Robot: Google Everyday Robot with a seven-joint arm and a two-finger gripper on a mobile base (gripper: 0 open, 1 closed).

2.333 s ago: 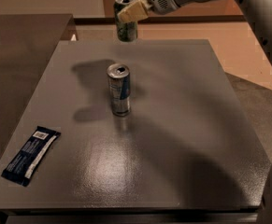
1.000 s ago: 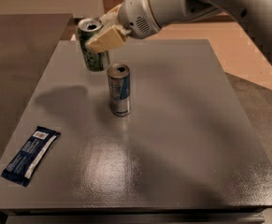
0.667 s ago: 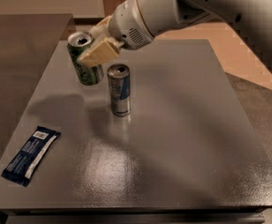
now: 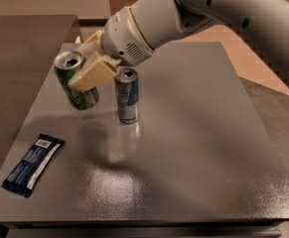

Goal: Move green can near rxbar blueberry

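Observation:
My gripper (image 4: 84,71) is shut on the green can (image 4: 77,86), a green and white can with a silver top, held tilted above the left part of the grey table (image 4: 193,148). The pale fingers (image 4: 95,73) clamp the can's upper side. The rxbar blueberry (image 4: 33,163), a flat dark blue wrapper with a pale stripe and small white label, lies near the table's front left corner, below and left of the can.
A slim silver-and-blue can (image 4: 127,95) stands upright just right of the held can. My white arm (image 4: 218,14) reaches in from the upper right. A darker counter (image 4: 20,38) lies to the left.
My gripper has carried the green can from the table's far edge forward and leftward, past the slim can, lower and closer to the blue bar.

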